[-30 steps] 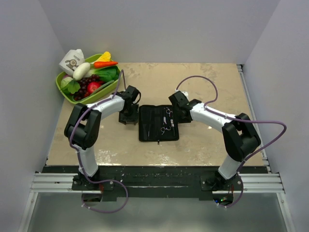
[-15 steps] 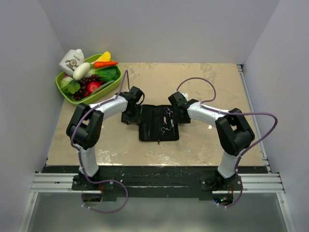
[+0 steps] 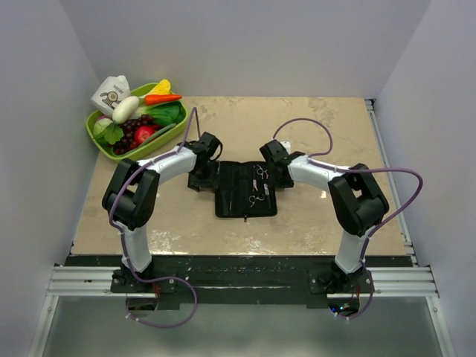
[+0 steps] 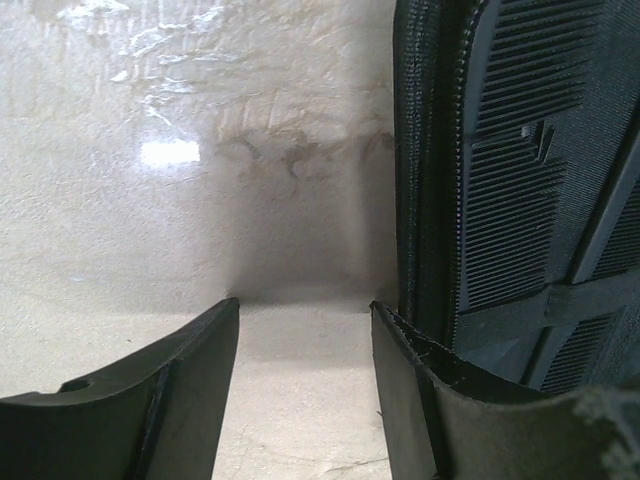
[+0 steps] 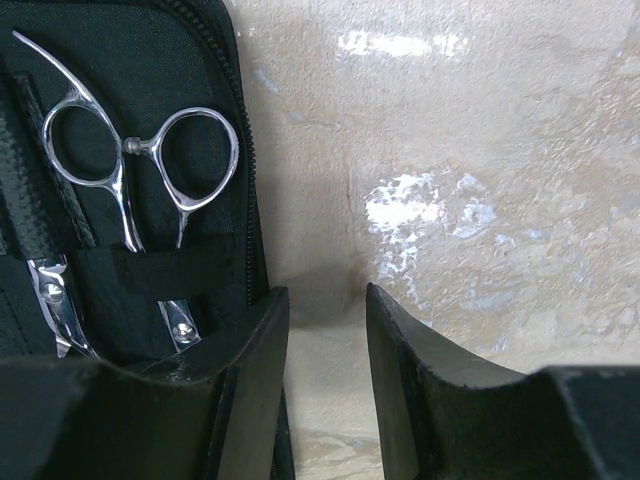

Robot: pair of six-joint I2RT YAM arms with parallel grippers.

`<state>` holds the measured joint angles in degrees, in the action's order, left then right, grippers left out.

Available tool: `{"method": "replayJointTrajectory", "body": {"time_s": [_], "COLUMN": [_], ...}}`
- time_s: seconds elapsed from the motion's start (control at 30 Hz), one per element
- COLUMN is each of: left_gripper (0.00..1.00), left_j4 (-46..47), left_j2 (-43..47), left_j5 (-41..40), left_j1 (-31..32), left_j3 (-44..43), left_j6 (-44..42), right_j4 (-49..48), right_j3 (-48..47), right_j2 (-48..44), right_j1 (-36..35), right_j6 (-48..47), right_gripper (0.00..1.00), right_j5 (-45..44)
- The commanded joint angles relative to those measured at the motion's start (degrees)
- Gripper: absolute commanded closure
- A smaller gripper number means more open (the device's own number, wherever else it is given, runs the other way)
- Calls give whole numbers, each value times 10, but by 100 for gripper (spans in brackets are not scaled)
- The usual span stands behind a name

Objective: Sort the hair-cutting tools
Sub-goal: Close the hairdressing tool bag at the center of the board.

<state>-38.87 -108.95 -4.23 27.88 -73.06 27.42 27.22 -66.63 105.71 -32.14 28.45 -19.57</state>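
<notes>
Scissors lie strapped in black case; label on carton illegible.

An open flat black rectangular fabric case lies at the middle of the beige worktop. In its right half, the far silver metal scissors lie behind the near silver metal scissors. The left arm's black claw stands just beside the case's left edge and the right arm's black claw at its right edge, while a green oval plastic tray of toy food sits in the far left corner, well apart.
</notes>
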Motion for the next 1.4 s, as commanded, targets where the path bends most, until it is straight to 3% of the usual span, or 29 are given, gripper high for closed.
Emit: {"method": "replayJointTrajectory", "body": {"time_s": [0.0,0.6,0.9,1.37], "left_gripper": [39,39,40,43], "left_j4": [65,122,132,174], "left_j2": [1,40,14,-43], "left_j5": [108,218,231,208], "left_j1": [24,32,51,78], "left_j3": [-22,-105,-127,-92], "left_j6": [12,40,37,27], "right_j4": [-14,-25,-39,-23], "right_j3": [16,-1,12,48], "right_j2": [27,67,64,15], "right_j1": [1,1,1,1], "right_j6": [0,-33,-34,-23], "right_gripper": [59,64,65,62], "right_j5": [40,136,183,170]}}
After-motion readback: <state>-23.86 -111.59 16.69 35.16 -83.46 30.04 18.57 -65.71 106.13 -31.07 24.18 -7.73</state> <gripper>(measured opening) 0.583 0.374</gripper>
